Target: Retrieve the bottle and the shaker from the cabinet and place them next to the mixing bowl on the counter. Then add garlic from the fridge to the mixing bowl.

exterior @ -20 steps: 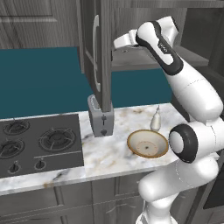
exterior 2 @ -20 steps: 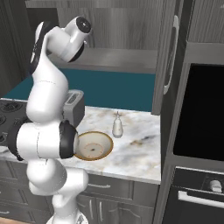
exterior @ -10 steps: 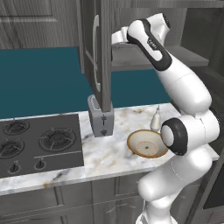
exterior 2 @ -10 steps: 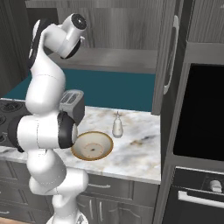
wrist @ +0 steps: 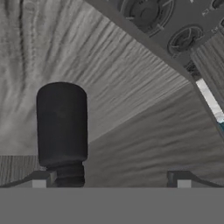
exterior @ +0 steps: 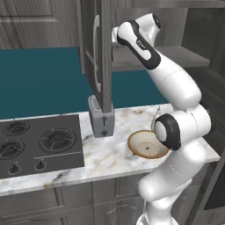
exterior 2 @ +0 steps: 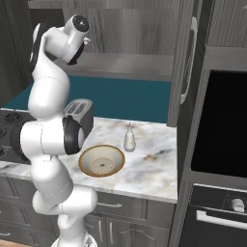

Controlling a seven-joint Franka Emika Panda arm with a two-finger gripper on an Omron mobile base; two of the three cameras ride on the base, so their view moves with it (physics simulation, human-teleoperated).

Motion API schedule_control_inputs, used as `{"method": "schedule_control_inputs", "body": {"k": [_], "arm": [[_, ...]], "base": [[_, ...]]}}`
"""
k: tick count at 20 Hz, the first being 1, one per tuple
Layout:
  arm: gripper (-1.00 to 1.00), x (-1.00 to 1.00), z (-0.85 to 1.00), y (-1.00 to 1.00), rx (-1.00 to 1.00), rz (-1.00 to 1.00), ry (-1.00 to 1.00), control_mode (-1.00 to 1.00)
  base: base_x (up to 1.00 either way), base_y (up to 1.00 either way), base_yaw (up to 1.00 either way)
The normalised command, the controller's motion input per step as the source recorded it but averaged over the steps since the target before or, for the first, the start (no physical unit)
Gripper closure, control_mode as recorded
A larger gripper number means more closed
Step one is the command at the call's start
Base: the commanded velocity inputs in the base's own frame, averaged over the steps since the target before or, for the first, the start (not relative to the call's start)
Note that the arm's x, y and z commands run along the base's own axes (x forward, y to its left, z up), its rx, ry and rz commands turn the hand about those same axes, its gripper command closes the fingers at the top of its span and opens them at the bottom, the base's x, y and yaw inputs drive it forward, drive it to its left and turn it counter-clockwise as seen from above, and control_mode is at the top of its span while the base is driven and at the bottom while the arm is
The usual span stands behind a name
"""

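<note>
Hand view: dark shaker point(wrist: 61, 124) between spread gripper point(wrist: 111, 178) fingertips, seemingly untouched.

Over the last second the arm point(exterior: 169, 77) has swung its hand further in toward the open cabinet point(exterior 2: 130, 65), the wrist reaching deeper behind the cabinet door point(exterior: 100, 52) than before. From the right side, its upper link has tipped more upright, the hand turned toward the shelf.
</note>
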Motion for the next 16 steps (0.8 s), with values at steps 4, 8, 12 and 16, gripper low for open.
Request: {"method": "schedule_control_inputs", "body": {"k": [4,8,12,16], "arm": [[-1.00,0.37,-0.17,-0.27,-0.08,0.01,-0.15,-1.00],[-1.00,0.28,-0.20,-0.31,-0.08,0.00,-0.14,-1.00],[-1.00,0.06,-0.17,-0.24,-0.07,0.00,-0.13,-1.00],[-1.00,0.13,-0.37,-0.21,-0.06,0.00,-0.08,-1.00]], "base": [[0.00,0.00,0.00],[0.00,0.00,0.00],[0.00,0.00,0.00],[0.00,0.00,0.00]]}}
